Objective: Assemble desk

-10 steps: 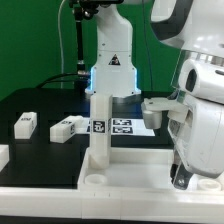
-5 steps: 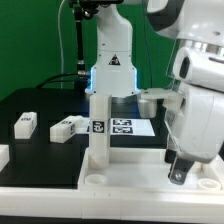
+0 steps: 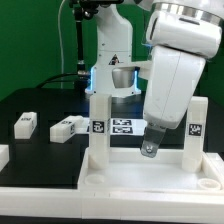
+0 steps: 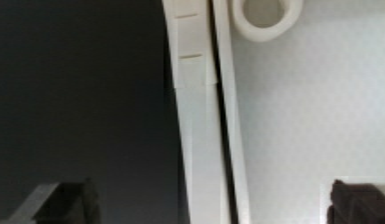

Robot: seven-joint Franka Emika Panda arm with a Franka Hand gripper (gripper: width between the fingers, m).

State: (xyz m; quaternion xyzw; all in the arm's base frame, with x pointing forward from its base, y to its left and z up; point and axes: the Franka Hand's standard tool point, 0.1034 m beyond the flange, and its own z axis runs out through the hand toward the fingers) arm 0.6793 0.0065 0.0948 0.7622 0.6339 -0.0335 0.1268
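The panel (image 3: pixel 140 178) is seen lying flat, rim up, along the table (image 3: pixel 40 150) edge nearest the exterior camera. Two tagged legs are stood upright in its sockets: a leg (image 3: pixel 98 140) toward the exterior view's left and a second leg (image 3: pixel 196 135) at the exterior view's right. The claw (image 3: pixel 150 148) is held low over the panel, between these two legs; it is not touching the panel. In the wrist view the claw (image 4: pixel 210 200) is shown spread wide, its dark fingertips (image 4: pixel 64 200) far apart and nothing gripped between them. The panel (image 4: pixel 313 110) rim, one round socket (image 4: pixel 265 18) and the black table (image 4: pixel 82 100) are seen below it. Two loose legs (image 3: pixel 25 124) (image 3: pixel 67 128) are laid flat toward the table edge at the exterior view's left. The marker board (image 3: pixel 128 126) is seen mid-table, behind the panel.
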